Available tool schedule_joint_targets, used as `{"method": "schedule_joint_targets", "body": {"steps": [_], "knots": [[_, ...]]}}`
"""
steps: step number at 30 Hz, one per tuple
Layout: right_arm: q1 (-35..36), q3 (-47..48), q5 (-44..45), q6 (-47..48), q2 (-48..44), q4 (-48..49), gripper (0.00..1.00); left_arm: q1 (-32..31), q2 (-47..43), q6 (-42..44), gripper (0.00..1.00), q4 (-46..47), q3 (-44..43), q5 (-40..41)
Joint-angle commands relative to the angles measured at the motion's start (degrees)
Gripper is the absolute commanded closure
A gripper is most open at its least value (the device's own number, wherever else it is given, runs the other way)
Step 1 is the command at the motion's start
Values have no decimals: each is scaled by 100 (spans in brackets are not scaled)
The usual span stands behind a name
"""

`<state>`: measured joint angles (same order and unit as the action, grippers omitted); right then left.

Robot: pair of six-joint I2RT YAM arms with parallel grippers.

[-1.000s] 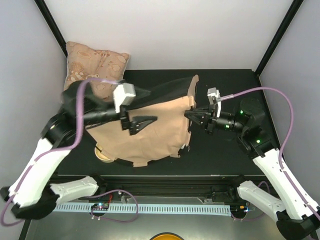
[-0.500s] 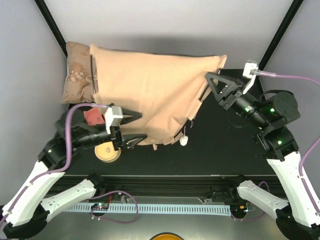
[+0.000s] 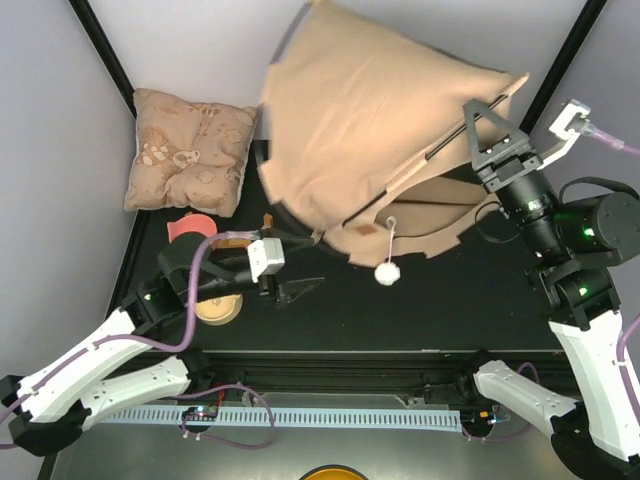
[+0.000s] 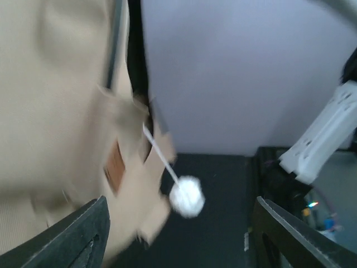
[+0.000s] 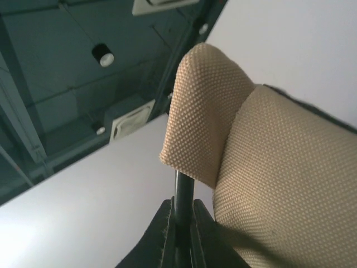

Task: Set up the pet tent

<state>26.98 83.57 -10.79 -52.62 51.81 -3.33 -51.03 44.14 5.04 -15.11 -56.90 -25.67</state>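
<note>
**Tan tent hoisted by one pole**

Top view, ten o'clock: puffy beige cushion [image 3: 190, 150], printed and tufted. Seven o'clock: left gripper [image 3: 300, 291] low over black table [image 3: 450, 310], fingers [image 4: 83, 234] spread apart, gripping nothing. Twelve to one o'clock: pet tent [image 3: 370, 120] up off the table, woven tan canvas, draped and creased, black lining beneath. Small brown rectangular label [image 3: 367, 228] near the hem; blurred in left wrist view, any writing unreadable. White fluffy pompom [image 3: 384, 274] dangling on a cord below. Two o'clock: right gripper [image 3: 485, 115]. In right wrist view: fingers pressed together on thin black pole [image 5: 183, 192] emerging from a coarse-weave sleeve.
</note>
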Motion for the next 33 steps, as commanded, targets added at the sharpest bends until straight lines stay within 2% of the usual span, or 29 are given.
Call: {"method": "schedule_joint_targets", "body": {"steps": [1, 4, 10, 13, 15, 18, 25, 28, 33], "knots": [[-8, 475, 705, -142, 78, 781, 99, -48, 192, 858, 27, 1012, 723, 853], [-8, 740, 855, -238, 196, 760, 99, -48, 283, 983, 30, 1581, 1133, 1247], [-8, 900, 942, -277, 299, 780, 99, -48, 643, 900, 38, 2397, 1083, 1600], [-9, 729, 1073, -139, 206, 618, 99, -45, 577, 540, 40, 2754, 1082, 1356], [-8, 493, 1175, -110, 86, 629, 99, -24, 561, 388, 41, 2969, 1119, 872], [-6, 222, 1326, -77, -82, 666, 99, -22, 551, 203, 50, 2977, 1094, 87], [-8, 109, 1316, -84, -73, 768, 99, -17, 583, -69, 49, 3275, 1240, 350], [-8, 101, 1252, -155, -42, 835, 99, 19, 852, -148, 59, 3205, 1026, 813], [-9, 218, 1185, -196, 49, 838, 99, 202, 1389, -436, 65, 3304, 673, 35]]}}
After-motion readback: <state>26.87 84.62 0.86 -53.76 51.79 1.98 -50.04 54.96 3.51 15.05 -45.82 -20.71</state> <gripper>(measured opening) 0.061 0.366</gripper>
